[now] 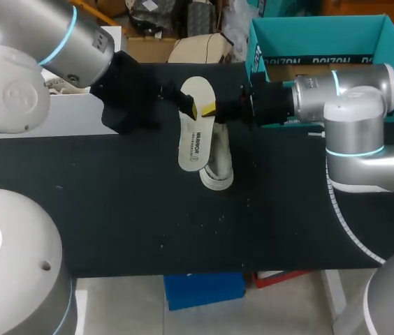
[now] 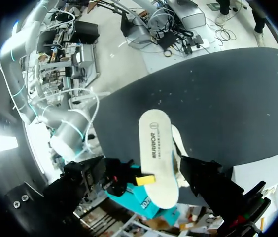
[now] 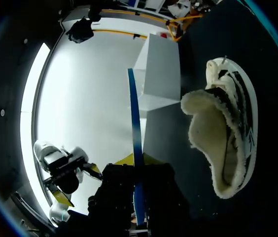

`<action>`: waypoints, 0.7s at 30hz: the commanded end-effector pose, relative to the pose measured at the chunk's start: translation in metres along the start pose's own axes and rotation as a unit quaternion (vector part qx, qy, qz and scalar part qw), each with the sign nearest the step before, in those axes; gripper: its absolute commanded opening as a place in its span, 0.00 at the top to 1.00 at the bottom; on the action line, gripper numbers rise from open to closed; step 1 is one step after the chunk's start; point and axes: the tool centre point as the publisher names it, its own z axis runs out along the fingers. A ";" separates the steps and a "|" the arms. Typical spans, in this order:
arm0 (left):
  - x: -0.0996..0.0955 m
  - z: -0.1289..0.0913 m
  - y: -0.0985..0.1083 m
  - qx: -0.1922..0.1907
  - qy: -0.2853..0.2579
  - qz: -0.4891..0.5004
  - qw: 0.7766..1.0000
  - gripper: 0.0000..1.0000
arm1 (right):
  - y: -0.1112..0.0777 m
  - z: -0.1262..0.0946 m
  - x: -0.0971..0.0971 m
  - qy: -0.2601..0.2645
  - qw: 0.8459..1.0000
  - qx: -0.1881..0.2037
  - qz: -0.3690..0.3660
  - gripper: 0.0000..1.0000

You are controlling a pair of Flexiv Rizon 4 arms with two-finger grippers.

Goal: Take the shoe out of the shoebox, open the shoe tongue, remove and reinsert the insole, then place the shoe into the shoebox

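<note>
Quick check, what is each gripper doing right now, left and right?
Left gripper: open, holding nothing.
Right gripper: closed on the insole, one jaw on each face.

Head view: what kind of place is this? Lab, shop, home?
Most likely a robotics lab bench. The left arm and the right arm meet over a black table, and the only goods on it look like test props: one shoe, its loose insole, a white box and a teal shoebox.

The right pincer [image 1: 207, 109] holds the insole [image 1: 195, 134] above the shoe [image 1: 219, 169].
</note>
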 end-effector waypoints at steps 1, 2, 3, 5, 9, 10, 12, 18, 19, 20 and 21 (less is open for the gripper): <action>-0.013 -0.007 0.005 0.024 0.066 0.009 0.997 0.00 | 0.000 0.001 0.000 -0.001 1.000 -0.001 0.000 1.00; -0.015 -0.007 0.005 0.032 0.079 0.013 0.996 0.00 | 0.000 0.001 0.000 -0.001 1.000 -0.001 0.000 1.00; -0.015 -0.008 0.005 0.036 0.091 0.016 0.995 0.00 | 0.000 0.001 0.000 -0.001 1.000 -0.001 0.000 1.00; -0.018 -0.011 0.005 0.036 0.120 0.020 0.992 0.00 | 0.000 0.001 0.000 -0.001 1.000 -0.001 0.000 1.00; -0.025 -0.016 0.004 0.023 0.148 0.031 0.988 0.00 | 0.000 0.001 0.000 -0.001 1.000 -0.001 0.000 1.00; -0.025 -0.016 0.004 0.023 0.148 0.031 0.988 0.00 | 0.000 0.001 0.000 -0.001 1.000 -0.001 0.000 1.00; -0.025 -0.016 0.004 0.023 0.148 0.031 0.988 0.00 | 0.000 0.001 0.000 -0.001 1.000 -0.001 0.000 1.00; -0.025 -0.016 0.004 0.023 0.148 0.031 0.988 0.00 | 0.000 0.001 0.000 -0.001 1.000 -0.001 0.000 1.00; -0.025 -0.016 0.004 0.023 0.148 0.031 0.988 0.00 | 0.000 0.001 0.000 -0.001 1.000 -0.001 0.000 1.00; -0.025 -0.016 0.004 0.023 0.148 0.031 0.988 0.00 | 0.000 0.001 0.000 -0.001 1.000 -0.001 0.000 1.00; -0.025 -0.016 0.004 0.023 0.148 0.031 0.988 0.00 | 0.000 0.001 0.000 -0.001 1.000 -0.001 0.000 1.00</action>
